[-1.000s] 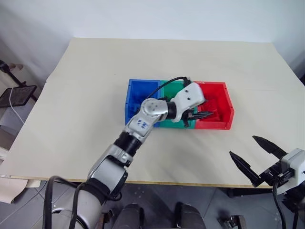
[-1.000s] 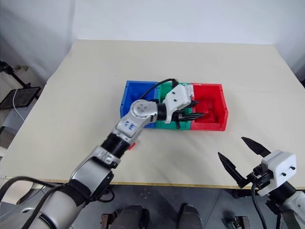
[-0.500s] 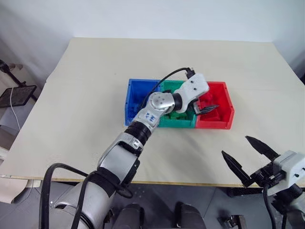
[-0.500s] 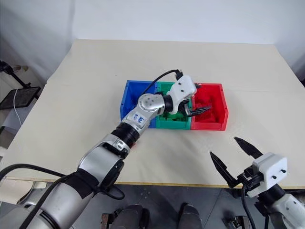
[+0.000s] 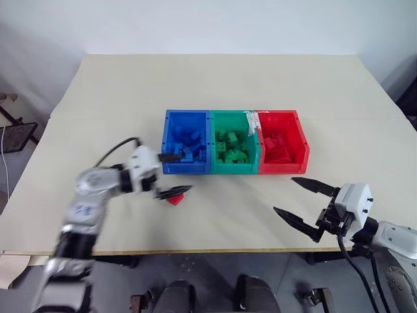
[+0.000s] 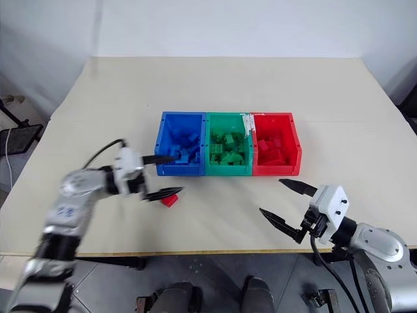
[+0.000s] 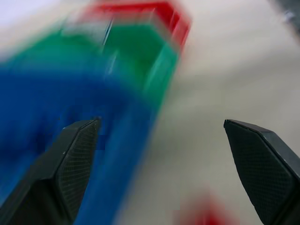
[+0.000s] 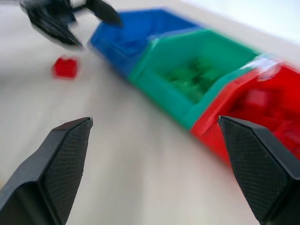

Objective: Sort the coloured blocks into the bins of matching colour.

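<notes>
Beside the front wall of the blue bin (image 5: 186,168), the left gripper (image 5: 171,175) now sits low over the table (image 5: 117,98), jaws spread wide and empty; a second ago it was reaching across the bins with its jaws closed at the red bin (image 5: 281,168), half a second ago it was still there with the fingers parted, so it looks like a red block got dropped in and the arm swung back out to the robot's left. Right gripper (image 5: 300,203) has crept a little inward along the near table edge, jaws wide apart both then and now, holding nothing. Bins: blue bricks piled in blue, green bricks in the green bin (image 5: 234,169), red ones in red, no stray colours that I can make out. One loose red block (image 5: 174,199) lies on the table, in front of the blue bin's near-left corner, apart from the bin. Relative to the left jaws: block sits just under or beside the nearer fingertip, one finger points at the blue bin wall, the other hangs right over the block; touching or not, can't tell. Likely the last piece, so the task is nearly finished; next pick is this block, then carry to the red bin at the far right of the row. Right gripper is well apart from the block.
</notes>
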Action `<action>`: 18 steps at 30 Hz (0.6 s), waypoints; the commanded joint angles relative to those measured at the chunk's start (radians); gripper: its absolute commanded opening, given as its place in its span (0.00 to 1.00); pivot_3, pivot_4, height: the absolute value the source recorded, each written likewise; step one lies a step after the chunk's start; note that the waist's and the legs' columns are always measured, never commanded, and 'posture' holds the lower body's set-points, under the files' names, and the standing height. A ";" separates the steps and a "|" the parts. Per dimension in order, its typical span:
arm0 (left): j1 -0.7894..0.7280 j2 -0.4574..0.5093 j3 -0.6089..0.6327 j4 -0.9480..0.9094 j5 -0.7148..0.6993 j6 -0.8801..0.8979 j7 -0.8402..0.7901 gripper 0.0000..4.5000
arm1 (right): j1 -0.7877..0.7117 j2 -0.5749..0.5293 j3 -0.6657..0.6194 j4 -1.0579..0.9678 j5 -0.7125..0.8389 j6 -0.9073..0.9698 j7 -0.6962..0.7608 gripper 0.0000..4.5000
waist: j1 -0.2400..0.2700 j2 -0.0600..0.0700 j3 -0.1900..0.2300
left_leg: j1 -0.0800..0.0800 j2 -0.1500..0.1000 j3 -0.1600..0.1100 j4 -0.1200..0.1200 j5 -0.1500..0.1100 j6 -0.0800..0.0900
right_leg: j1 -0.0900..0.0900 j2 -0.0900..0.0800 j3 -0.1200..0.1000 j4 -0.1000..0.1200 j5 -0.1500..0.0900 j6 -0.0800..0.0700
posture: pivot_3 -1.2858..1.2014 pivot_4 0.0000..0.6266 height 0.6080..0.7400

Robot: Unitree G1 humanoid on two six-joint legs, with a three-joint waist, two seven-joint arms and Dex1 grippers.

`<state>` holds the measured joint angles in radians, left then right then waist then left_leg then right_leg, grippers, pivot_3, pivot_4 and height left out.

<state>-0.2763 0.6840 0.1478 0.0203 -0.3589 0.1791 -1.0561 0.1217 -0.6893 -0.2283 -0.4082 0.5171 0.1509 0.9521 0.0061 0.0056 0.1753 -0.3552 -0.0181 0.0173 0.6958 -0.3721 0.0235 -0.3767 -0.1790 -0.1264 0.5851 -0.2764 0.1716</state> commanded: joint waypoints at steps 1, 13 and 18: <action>0.102 0.071 0.134 -0.055 -0.034 0.027 0.024 1.00 | -0.066 -0.005 0.039 0.033 -0.001 -0.046 0.062 1.00 | 0.014 0.001 0.000 | 0.000 0.000 -0.002 0.001 0.000 0.000 | 0.001 -0.001 0.000 0.000 0.000 0.000 | 0.52 0.24 1.00; 0.327 0.124 0.200 -0.145 0.002 -0.035 0.046 1.00 | -0.143 -0.046 0.112 0.127 -0.039 -0.135 0.218 1.00 | 0.016 0.001 0.001 | -0.001 -0.001 -0.004 0.001 -0.001 -0.001 | 0.001 -0.001 -0.002 0.000 0.000 0.000 | 0.52 0.24 1.00; 0.322 0.092 0.133 -0.387 -0.074 0.216 0.172 1.00 | -0.096 -0.071 0.060 0.122 -0.030 -0.134 0.224 1.00 | 0.022 0.001 0.001 | -0.001 -0.001 -0.004 0.001 -0.001 -0.001 | 0.002 -0.001 -0.001 0.000 0.000 0.000 | 0.52 0.24 1.00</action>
<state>0.0480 0.7841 0.3015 -0.2820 -0.4034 0.3394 -0.9154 0.0150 -0.7444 -0.1309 -0.2665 0.4655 0.0294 1.1729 0.0284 0.0063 0.1759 -0.3560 -0.0191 0.0125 0.6971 -0.3730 0.0222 -0.3747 -0.1807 -0.1276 0.5857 -0.2764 0.1716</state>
